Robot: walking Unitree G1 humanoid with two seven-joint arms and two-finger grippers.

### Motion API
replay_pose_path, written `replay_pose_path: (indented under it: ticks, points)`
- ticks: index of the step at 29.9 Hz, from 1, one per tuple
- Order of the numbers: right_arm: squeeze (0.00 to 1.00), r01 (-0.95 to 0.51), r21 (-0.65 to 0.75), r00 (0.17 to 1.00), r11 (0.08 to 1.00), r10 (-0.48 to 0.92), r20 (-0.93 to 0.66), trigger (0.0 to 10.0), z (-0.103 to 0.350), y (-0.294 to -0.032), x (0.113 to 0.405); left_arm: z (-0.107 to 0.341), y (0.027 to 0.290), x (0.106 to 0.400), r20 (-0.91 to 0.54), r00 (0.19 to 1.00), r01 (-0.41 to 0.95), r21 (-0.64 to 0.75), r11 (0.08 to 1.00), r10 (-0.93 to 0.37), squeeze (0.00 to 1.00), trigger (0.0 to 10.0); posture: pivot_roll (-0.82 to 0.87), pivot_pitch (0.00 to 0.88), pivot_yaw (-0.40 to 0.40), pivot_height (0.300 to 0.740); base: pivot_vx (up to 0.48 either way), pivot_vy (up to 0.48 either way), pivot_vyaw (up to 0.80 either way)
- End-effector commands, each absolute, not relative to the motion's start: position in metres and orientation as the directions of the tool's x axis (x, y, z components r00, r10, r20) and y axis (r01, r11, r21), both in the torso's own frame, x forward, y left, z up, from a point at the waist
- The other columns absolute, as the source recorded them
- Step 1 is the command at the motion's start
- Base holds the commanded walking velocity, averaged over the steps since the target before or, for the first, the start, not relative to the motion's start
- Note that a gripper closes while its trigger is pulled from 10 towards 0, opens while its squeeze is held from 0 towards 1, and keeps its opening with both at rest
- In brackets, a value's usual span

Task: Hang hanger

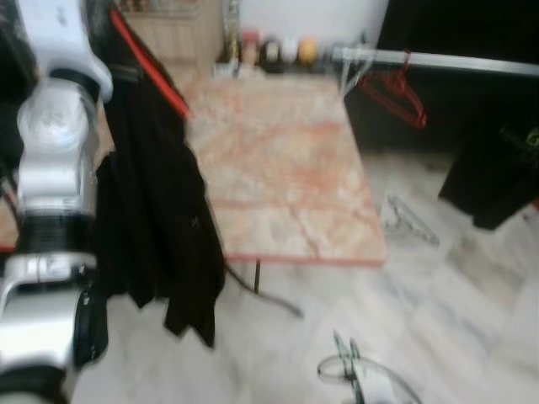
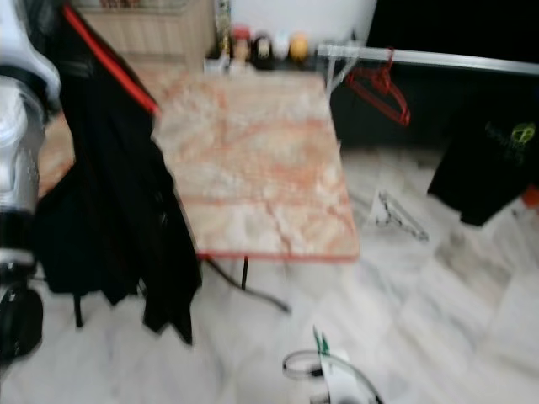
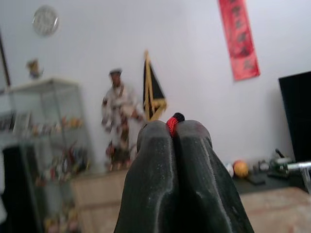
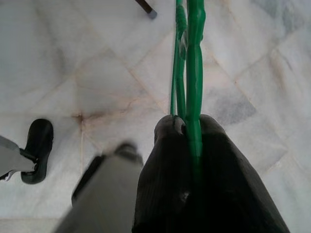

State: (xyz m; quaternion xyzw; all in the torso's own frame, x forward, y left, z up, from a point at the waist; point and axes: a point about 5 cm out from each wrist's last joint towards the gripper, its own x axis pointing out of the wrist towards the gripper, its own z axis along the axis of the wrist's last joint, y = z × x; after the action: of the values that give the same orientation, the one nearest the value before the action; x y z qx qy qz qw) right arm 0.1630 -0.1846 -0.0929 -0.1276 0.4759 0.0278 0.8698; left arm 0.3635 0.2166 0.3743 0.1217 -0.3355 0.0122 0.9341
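My left arm (image 1: 52, 151) is raised at the left. In the left wrist view my left gripper (image 3: 173, 133) is shut on the red-trimmed edge of a black garment (image 3: 174, 122). That black garment (image 1: 160, 210) hangs down beside the table. My right gripper (image 4: 189, 127) is shut on a green hanger (image 4: 193, 58), which is also low in the head view as a green hanger (image 1: 345, 352) above the floor. A metal clothes rail (image 1: 455, 61) runs at the upper right, with a red hanger (image 1: 396, 94) on it.
A pink marble table (image 1: 278, 168) stands ahead, with small ornaments (image 1: 274, 50) along its far edge. A dark garment (image 1: 497, 168) hangs at the right under the rail. A black hanger (image 1: 408, 220) lies on the marble floor (image 1: 472, 320). The head views are blurred.
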Motion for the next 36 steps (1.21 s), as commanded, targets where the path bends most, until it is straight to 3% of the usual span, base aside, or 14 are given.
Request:
replay_pose_path:
  ticks: [1, 13, 19, 28, 30, 36]
  points:
    - [0.0, -0.166, -0.204, 0.534, 0.965, -0.086, -0.841, 10.0, -0.094, -0.191, 0.159, 0.385, 0.206, 0.364, 0.658, 0.746, -0.093, 0.25, 0.964, -0.099, 0.0, 10.0, 0.08, 0.0, 0.006, 0.736, 0.36, 0.0, 0.0]
    - [0.0, -0.171, -0.195, 0.538, 0.966, -0.074, -0.84, 10.0, -0.093, -0.189, 0.161, 0.404, 0.195, 0.378, 0.695, 0.712, -0.07, 0.219, 0.973, -0.105, 0.0, 10.0, 0.09, 0.0, 0.01, 0.736, 0.365, 0.0, 0.0]
    - [0.0, -0.173, -0.2, 0.536, 0.964, -0.078, -0.84, 10.0, -0.093, -0.19, 0.16, 0.391, 0.198, 0.382, 0.676, 0.731, -0.075, 0.221, 0.972, -0.097, 0.0, 10.0, 0.09, 0.0, 0.007, 0.736, 0.364, 0.0, 0.0]
    - [0.0, -0.182, -0.195, 0.533, 0.964, -0.07, -0.843, 10.0, -0.094, -0.19, 0.158, 0.301, 0.206, 0.378, 0.488, 0.861, 0.043, 0.218, 0.975, -0.147, 0.0, 10.0, 0.08, 0.0, 0.005, 0.736, 0.143, 0.0, 0.0]
    - [0.0, -0.182, -0.195, 0.53, 0.964, -0.07, -0.845, 10.0, -0.095, -0.191, 0.156, 0.26, 0.212, 0.359, 0.405, 0.904, 0.073, 0.175, 0.982, -0.139, 0.0, 10.0, 0.09, 0.0, 0.002, 0.736, 0.0, 0.0, 0.0]
    - [0.0, -0.197, -0.198, 0.527, 0.96, -0.067, -0.848, 10.0, -0.095, -0.193, 0.156, 0.206, 0.222, 0.308, 0.25, 0.956, 0.138, 0.077, 0.987, -0.153, 0.0, 10.0, 0.1, 0.0, -0.006, 0.736, 0.0, 0.0, 0.0]
